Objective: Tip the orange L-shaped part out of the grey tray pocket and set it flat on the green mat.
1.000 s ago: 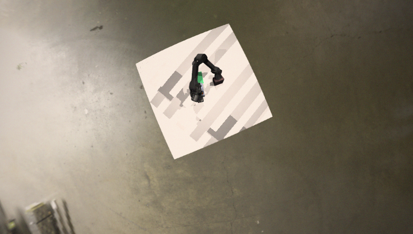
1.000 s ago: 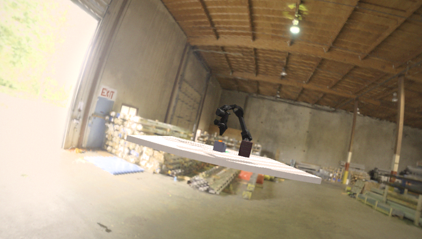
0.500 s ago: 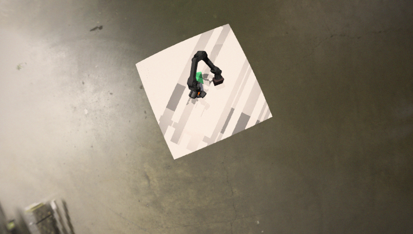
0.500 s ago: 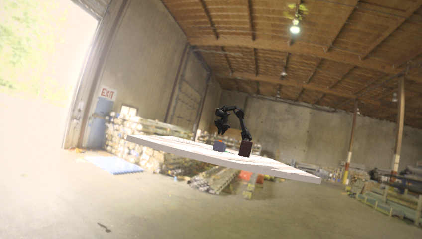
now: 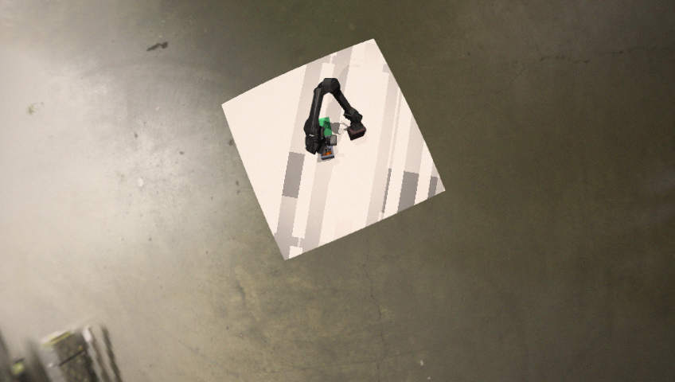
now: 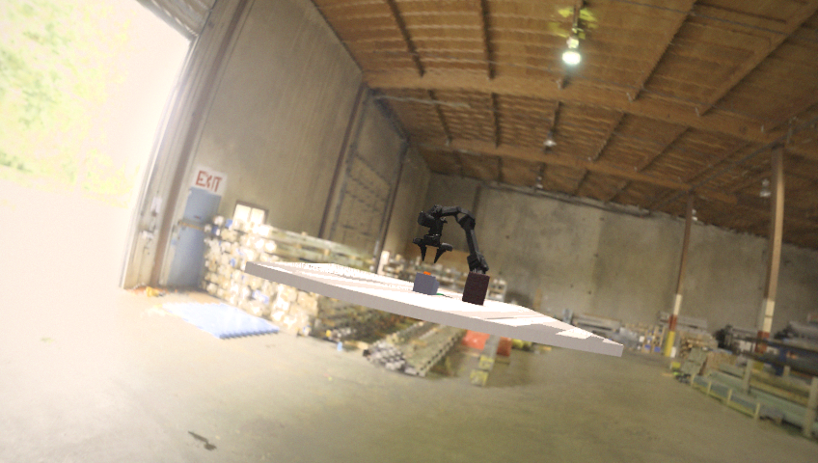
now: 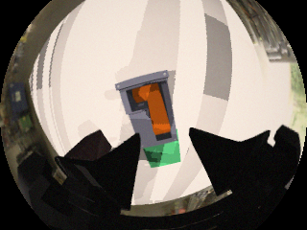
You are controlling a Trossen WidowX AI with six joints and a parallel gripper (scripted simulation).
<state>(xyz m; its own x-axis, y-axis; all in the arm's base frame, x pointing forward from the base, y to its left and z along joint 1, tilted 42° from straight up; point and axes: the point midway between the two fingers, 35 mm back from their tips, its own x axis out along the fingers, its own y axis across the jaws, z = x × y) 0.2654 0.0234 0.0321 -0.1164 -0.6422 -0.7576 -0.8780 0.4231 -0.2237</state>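
The grey tray [image 7: 142, 80] [image 6: 424, 285] [image 5: 325, 157] stands on the white table. The orange L-shaped part [image 7: 153, 107] [image 5: 328, 153] lies in its pocket, with the L-shaped end on the far side from the green mat [image 7: 161, 153] [image 5: 325, 123]. A sliver of orange [image 6: 427, 273] shows just above the tray's top in the exterior view. The mat lies right against the tray's near end in the wrist view. My gripper [image 7: 165, 134] [image 6: 433, 253] is open and empty. It hangs well above the tray and touches nothing.
The arm's dark base block [image 5: 357, 131] [image 6: 476, 287] stands on the white table [image 5: 265, 142] [image 6: 344, 281] a short way from the tray and mat. The table has grey stripes and floats in a warehouse hall.
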